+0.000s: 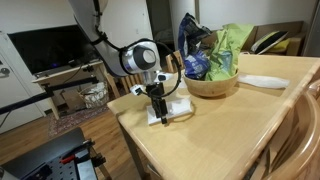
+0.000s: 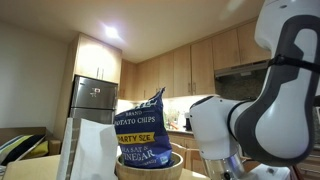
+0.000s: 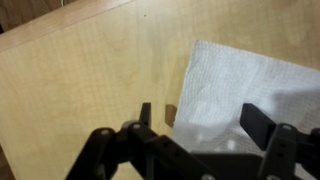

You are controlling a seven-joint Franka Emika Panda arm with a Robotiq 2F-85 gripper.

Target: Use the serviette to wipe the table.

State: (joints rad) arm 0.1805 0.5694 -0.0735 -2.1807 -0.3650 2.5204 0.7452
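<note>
- gripper (image 3: 200,118) hangs low over the table (image 3: 80,90) near its corner. its jaws are spread wide and nothing is clamped between them.
- in the wrist view one finger stands over bare wood just beside the paper's edge and the other stands over the paper. whether either tip touches down i cannot tell.
- serviette (image 3: 250,85) lies flat on the table top, right under the gripper. in an exterior view the serviette (image 1: 172,110) sits by the near corner, well apart from the wooden bowl (image 1: 212,84) of snack bags and the long white packet (image 1: 262,82).
- progress, as i judge it: early. the approach looks done, but the paper is not yet pinched or pinned, and no wiped streak shows on the wood.
- left to do: take hold of the paper or press it down, then sweep it over the table top.
- the serviette looks white, roughly rectangular, faintly dimpled, with one straight edge and a crisp corner, and appears clean.
</note>
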